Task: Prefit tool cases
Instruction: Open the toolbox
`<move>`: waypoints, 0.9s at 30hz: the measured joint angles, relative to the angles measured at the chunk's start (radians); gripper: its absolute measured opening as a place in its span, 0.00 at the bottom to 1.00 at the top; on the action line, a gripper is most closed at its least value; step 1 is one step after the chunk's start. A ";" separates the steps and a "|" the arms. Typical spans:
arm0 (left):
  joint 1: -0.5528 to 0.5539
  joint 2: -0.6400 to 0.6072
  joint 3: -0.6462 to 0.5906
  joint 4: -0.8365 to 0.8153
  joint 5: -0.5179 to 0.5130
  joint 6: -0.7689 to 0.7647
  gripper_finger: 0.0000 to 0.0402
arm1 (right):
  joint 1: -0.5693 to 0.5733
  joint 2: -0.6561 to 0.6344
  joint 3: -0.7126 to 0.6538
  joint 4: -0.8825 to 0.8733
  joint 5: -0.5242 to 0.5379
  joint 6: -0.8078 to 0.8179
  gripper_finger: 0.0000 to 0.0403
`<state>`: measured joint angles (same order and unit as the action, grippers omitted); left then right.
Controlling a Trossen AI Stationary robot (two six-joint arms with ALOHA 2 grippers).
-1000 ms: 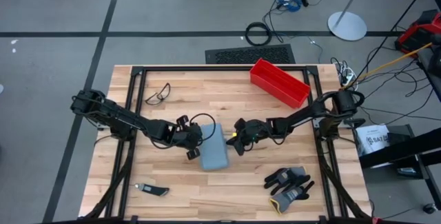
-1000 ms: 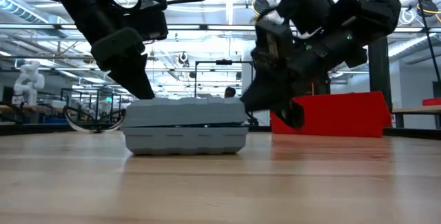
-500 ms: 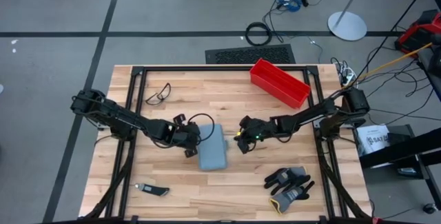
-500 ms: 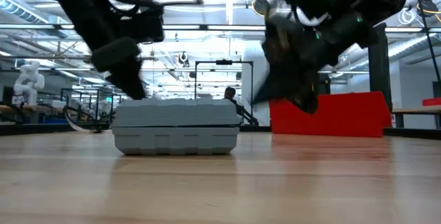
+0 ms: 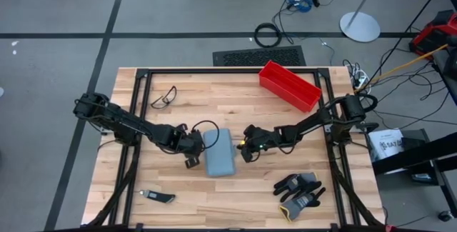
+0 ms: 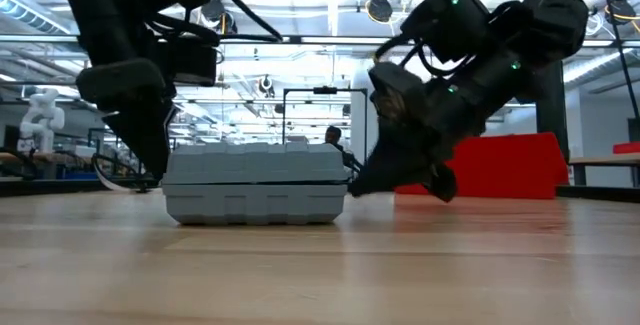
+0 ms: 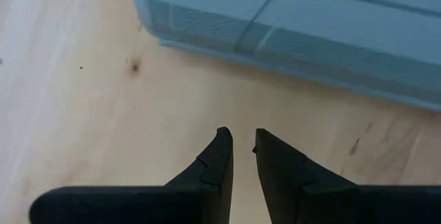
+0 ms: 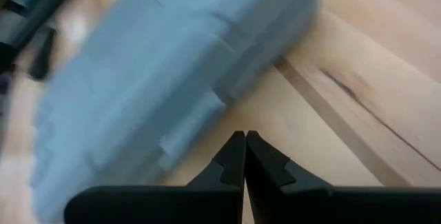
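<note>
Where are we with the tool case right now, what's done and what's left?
Looks done: the grey-blue tool case lies closed and flat on the wooden table. In hand: nothing is gripped. The left gripper sits beside one side of it, slightly parted and empty; the right gripper is shut and empty at the other side. Left: opening the case and anything inside, which cannot be seen.

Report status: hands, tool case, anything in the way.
Left hand slightly open, empty, beside tool case. Right hand shut, empty, opposite side. Case closed, flat on table. Nothing in the way.
</note>
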<state>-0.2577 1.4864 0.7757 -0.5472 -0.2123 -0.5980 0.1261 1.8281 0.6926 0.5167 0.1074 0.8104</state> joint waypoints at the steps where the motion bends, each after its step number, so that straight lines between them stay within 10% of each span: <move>1: 0.000 0.000 0.000 0.010 0.000 0.000 0.17 | 0.000 0.001 0.000 0.018 0.000 -0.003 0.00; 27: 0.001 0.003 -0.006 0.125 -0.107 0.005 0.17 | 0.006 0.000 0.186 0.029 -0.096 -0.135 0.00</move>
<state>-0.2566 1.4891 0.7696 -0.4217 -0.3196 -0.5934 0.1318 1.8279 0.8785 0.5454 0.0115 0.6752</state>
